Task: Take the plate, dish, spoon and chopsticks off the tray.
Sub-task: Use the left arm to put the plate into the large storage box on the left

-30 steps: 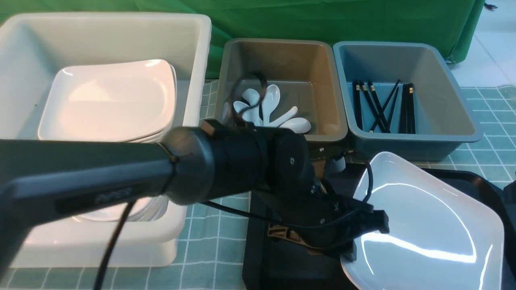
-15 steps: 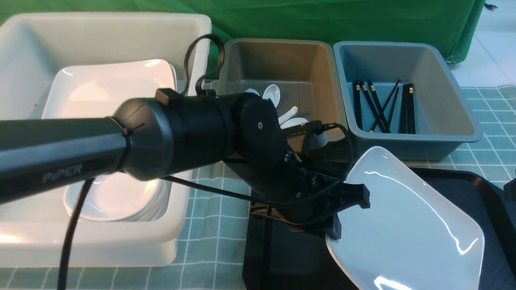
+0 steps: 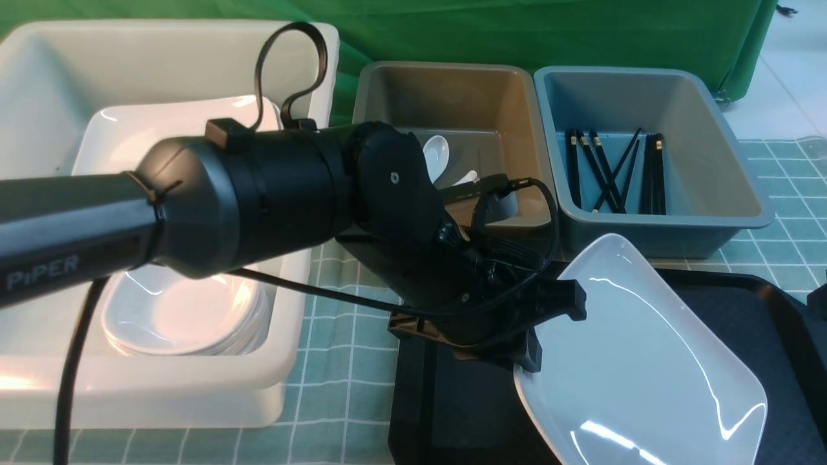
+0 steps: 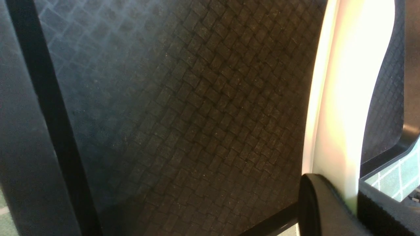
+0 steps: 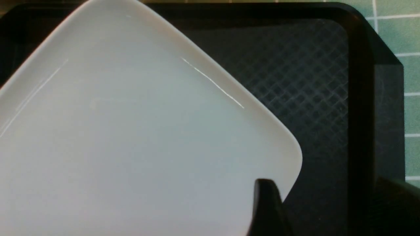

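My left gripper (image 3: 549, 329) is shut on the left rim of the large white square plate (image 3: 639, 381). The plate is tilted, with that edge raised over the black tray (image 3: 452, 413). The left wrist view shows the rim (image 4: 344, 98) pinched in the left gripper (image 4: 352, 203) above the tray's textured floor (image 4: 197, 114). In the right wrist view the right gripper (image 5: 328, 209) is open over the tray (image 5: 328, 98), beside a corner of the plate (image 5: 131, 131) and holding nothing. No dish, spoon or chopsticks show on the tray.
A big white tub (image 3: 310, 58) on the left holds stacked large plates (image 3: 129, 135) and small dishes (image 3: 187, 310). Behind the tray, a grey-brown bin (image 3: 452, 90) holds white spoons (image 3: 434, 155). A blue-grey bin (image 3: 711, 161) holds black chopsticks (image 3: 614, 171). My left arm crosses in front of the tub.
My left arm has risen and swung left, carrying the gripped plate up and leftward with it. The plate is tilted more steeply. The right gripper has stayed open.
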Robot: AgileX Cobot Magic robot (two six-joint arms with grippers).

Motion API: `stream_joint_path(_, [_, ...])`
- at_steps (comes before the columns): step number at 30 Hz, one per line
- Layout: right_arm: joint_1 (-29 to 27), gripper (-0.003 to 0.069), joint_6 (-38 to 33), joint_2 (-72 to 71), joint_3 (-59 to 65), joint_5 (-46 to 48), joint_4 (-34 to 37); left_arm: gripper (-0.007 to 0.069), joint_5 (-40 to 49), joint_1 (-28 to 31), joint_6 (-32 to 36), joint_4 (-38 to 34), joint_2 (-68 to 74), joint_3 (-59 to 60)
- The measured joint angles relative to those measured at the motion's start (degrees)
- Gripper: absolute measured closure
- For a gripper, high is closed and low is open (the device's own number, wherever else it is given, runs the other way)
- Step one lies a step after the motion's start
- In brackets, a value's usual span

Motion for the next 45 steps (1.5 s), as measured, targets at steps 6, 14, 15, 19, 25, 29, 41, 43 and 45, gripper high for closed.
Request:
stream_joint_path(6, [0.0,0.0218,0.0,0.0,0.0,0.0,0.0,0.0606,-0.42,0.0,-0.06,0.02,-0.29,0.0])
stream_joint_path(14, [0.0,0.0218,0.0,0.0,0.0,-0.22,0.0,0.06,-0.83,1.04,-0.01,-0.1,-1.5,0.0])
stream_joint_path(15, [0.0,0.0218,0.0,0.0,0.0,-0.22,0.0,0.06,-0.83,1.15,-0.01,-0.1,-1.5,0.0])
stream_joint_path(19, [0.0,0.0218,0.0,0.0,0.0,-0.39,0.0,0.0597,-0.85,1.34,0.24,-0.16,-2.28,0.0])
stream_joint_path(25, [0.0,0.0218,0.0,0.0,0.0,-0.39,0.0,0.0597,-0.8,1.4,0.73,-0.49,-3.38,0.0])
stream_joint_path(29, [0.0,0.0218,0.0,0.0,0.0,-0.39,0.0,0.0597,-0.74,1.4,0.93,-0.49,-4.18,0.0])
stream_joint_path(41, [0.0,0.0218,0.18,0.0,0.0,-0.41,0.0,0.0597,1.79,6.4,3.9,-4.59,-6.28,-1.32])
stream_joint_path(43, [0.0,0.0218,0.18,0.0,0.0,-0.41,0.0,0.0597,1.79,8.23,4.32,-4.71,-6.74,-1.49])
stream_joint_path(45, [0.0,0.0218,0.18,0.0,0.0,-0.41,0.0,0.0596,2.24,10.96,4.73,-4.72,-7.4,-1.78])
